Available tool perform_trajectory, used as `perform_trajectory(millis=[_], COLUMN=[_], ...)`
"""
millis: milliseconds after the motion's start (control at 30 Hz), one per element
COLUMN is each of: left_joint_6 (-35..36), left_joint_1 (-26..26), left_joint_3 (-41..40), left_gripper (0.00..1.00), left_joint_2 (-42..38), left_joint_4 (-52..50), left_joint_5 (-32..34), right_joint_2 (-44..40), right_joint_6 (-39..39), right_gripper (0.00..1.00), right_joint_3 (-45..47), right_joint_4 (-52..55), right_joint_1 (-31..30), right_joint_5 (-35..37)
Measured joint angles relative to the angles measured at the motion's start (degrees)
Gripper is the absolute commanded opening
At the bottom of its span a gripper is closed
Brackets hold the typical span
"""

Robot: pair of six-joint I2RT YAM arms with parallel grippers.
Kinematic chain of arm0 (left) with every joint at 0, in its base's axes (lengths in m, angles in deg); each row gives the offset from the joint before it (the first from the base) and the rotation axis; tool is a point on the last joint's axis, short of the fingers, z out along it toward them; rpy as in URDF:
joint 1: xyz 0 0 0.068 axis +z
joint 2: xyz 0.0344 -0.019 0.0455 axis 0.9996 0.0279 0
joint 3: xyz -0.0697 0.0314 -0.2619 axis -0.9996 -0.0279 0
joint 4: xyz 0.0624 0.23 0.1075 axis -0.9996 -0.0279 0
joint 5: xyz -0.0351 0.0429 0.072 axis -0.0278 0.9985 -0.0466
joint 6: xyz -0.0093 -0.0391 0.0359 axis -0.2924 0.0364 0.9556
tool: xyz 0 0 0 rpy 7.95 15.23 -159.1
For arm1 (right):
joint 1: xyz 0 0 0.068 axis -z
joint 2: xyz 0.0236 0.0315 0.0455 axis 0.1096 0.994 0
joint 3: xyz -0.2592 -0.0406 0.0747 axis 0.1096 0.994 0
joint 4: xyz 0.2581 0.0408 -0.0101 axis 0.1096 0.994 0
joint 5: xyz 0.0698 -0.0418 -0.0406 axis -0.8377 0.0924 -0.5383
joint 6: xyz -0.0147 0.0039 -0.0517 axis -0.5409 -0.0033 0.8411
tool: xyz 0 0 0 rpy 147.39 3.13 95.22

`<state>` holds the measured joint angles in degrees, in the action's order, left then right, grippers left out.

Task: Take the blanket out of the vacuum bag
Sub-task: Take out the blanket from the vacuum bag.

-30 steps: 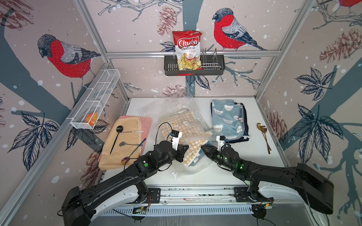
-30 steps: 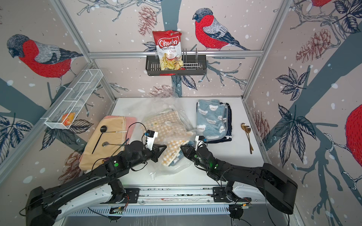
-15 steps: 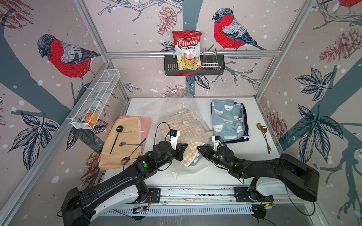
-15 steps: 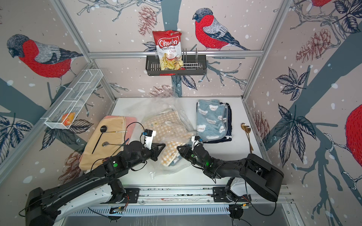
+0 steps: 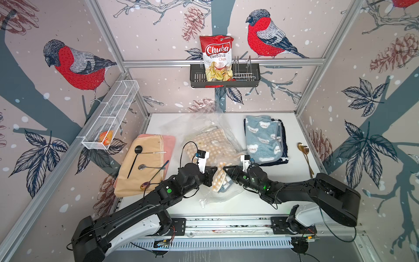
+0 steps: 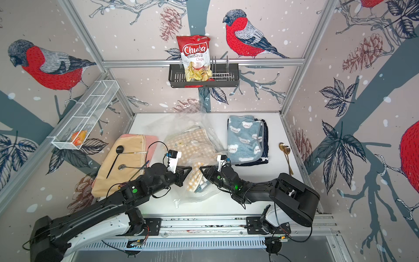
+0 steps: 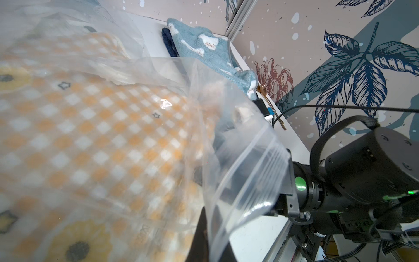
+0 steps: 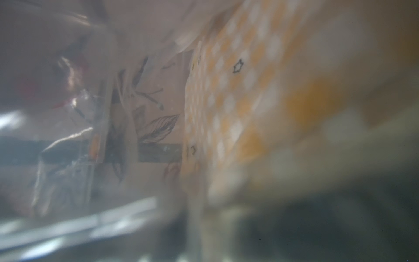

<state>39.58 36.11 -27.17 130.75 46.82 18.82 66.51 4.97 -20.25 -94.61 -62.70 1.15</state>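
The vacuum bag lies crumpled mid-table, its white valve cap facing up. Inside is the orange-and-white checked blanket; one fold of it hangs out at the bag's near end. My left gripper is shut on the bag's zip-seal edge and holds it lifted. My right gripper faces it from the right, its tip at the bag's mouth against the blanket fold. The right wrist view is blurred by plastic and cloth, so its jaws do not show.
A folded blue bear-print towel lies right of the bag, with gold spoons beyond it. A folded peach cloth carrying spoons lies left. A white wire basket hangs on the left wall, a black rack with a chips bag on the back.
My right gripper has slid left, closing in on the blanket fold at the bag's mouth. The left gripper has kept its hold almost in place.
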Motion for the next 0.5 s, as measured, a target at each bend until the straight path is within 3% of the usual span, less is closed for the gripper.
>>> perform_trajectory(millis=[233, 500], left_joint_6=[0.0, 0.02], left_joint_1=[0.0, 0.0], left_joint_3=[0.0, 0.0], left_gripper=[0.0, 0.0], left_joint_2=[-0.02, 0.17], left_joint_4=[0.02, 0.02], left_joint_5=[0.02, 0.0], right_joint_2=[0.07, 1.55], right_joint_6=[-1.46, -3.19], right_gripper=[0.33, 0.46], right_joint_3=[0.13, 2.56], right_joint_4=[-4.28, -5.18], right_joint_1=[-0.57, -1.05], right_joint_5=[-0.24, 0.57])
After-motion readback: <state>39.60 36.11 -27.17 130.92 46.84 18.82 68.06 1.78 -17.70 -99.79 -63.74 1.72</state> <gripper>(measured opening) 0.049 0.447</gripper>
